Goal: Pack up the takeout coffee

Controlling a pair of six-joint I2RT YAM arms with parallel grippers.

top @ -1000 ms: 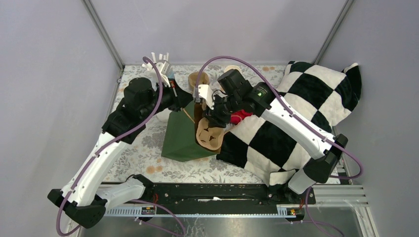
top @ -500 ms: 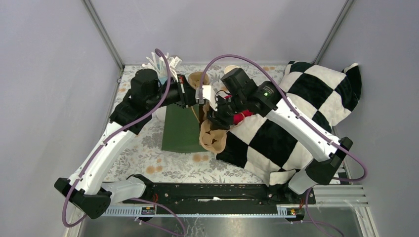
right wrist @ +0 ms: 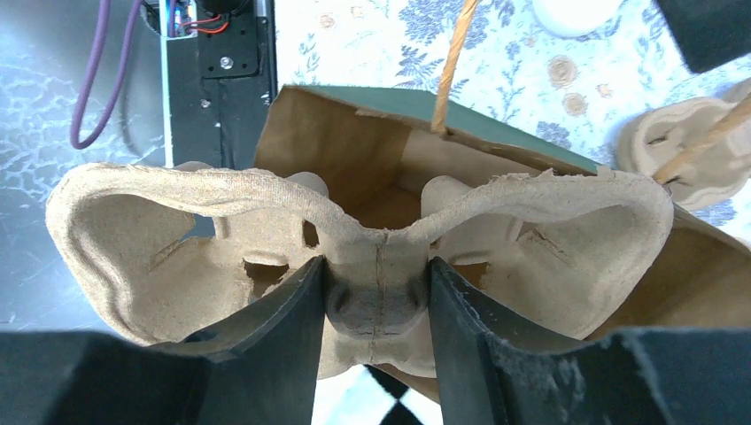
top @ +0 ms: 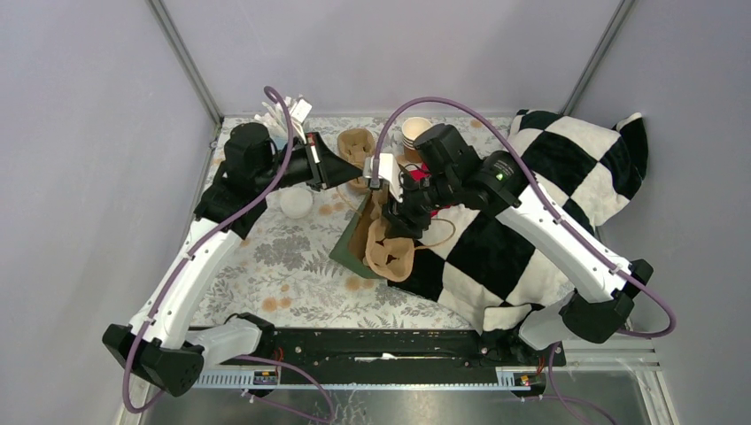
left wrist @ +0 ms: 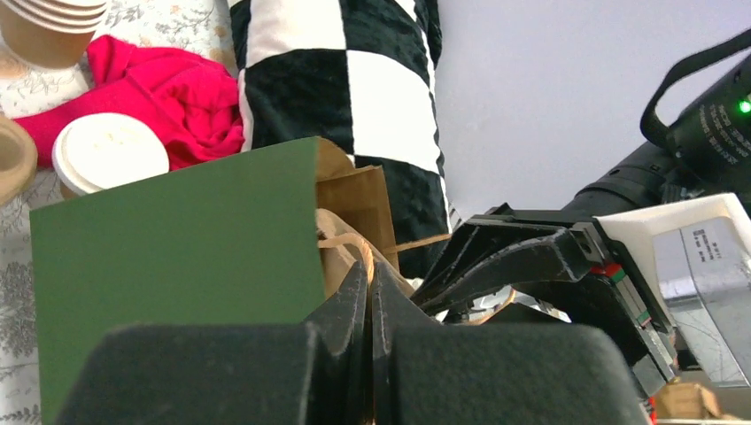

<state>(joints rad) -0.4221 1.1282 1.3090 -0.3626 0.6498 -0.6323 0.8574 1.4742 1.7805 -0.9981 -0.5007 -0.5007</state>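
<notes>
The takeout coffee (left wrist: 111,152), a brown cup under a white lid, stands beside a red cloth (left wrist: 164,97) in the left wrist view; the right arm hides it from above. A green paper bag (top: 352,237) with a brown inside (right wrist: 354,146) leans open on the table. My left gripper (top: 354,168) (left wrist: 369,270) is shut on the bag's twine handle (left wrist: 354,243). My right gripper (top: 400,217) (right wrist: 376,266) is shut on the middle ridge of a pulp cup carrier (top: 390,252) (right wrist: 221,204), which hangs at the bag's mouth.
A second pulp carrier (top: 357,146) lies at the back. A stack of lidless cups (top: 414,131) stands behind the right arm. A round white lid-like thing (top: 295,202) sits at the left. A big checked pillow (top: 549,195) fills the right side.
The left gripper has held the handle nearly still, while the open bag has tipped more upright. The right gripper carried the carrier slightly right, over the mouth.
</notes>
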